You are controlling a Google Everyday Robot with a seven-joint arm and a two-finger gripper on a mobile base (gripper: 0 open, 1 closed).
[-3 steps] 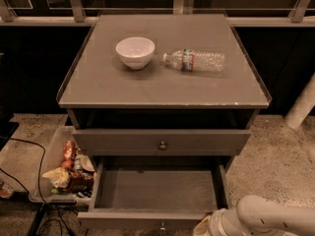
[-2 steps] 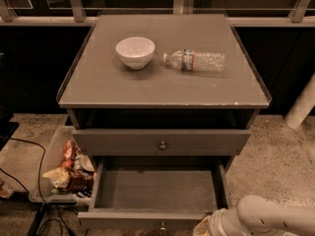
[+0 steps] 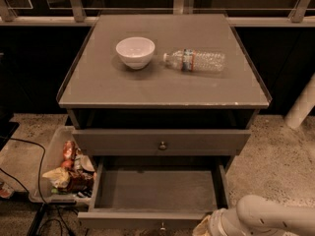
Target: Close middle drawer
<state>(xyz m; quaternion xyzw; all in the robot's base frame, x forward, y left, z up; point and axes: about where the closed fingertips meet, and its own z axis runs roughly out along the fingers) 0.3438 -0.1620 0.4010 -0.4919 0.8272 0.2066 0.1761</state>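
The middle drawer point(image 3: 156, 190) is the lower of the two in view. It is pulled far out of the grey-brown cabinet and is empty. Its flat front point(image 3: 123, 219) runs along the bottom edge of the view, with a small round knob point(image 3: 161, 226) at the centre. The matching drawer front a tier higher point(image 3: 118, 141) is pushed in, with its own knob point(image 3: 162, 145). My white arm point(image 3: 268, 219) comes in from the bottom right. My gripper point(image 3: 204, 228) is at the right end of the open drawer's front, mostly cut off by the bottom edge.
A white bowl point(image 3: 135, 52) and a clear plastic bottle point(image 3: 197, 61) lying on its side are on the cabinet top point(image 3: 162, 85). A clear bin with snack packets point(image 3: 66, 168) stands on the floor to the left, with cables point(image 3: 29, 151) nearby. A white post point(image 3: 301, 104) stands to the right.
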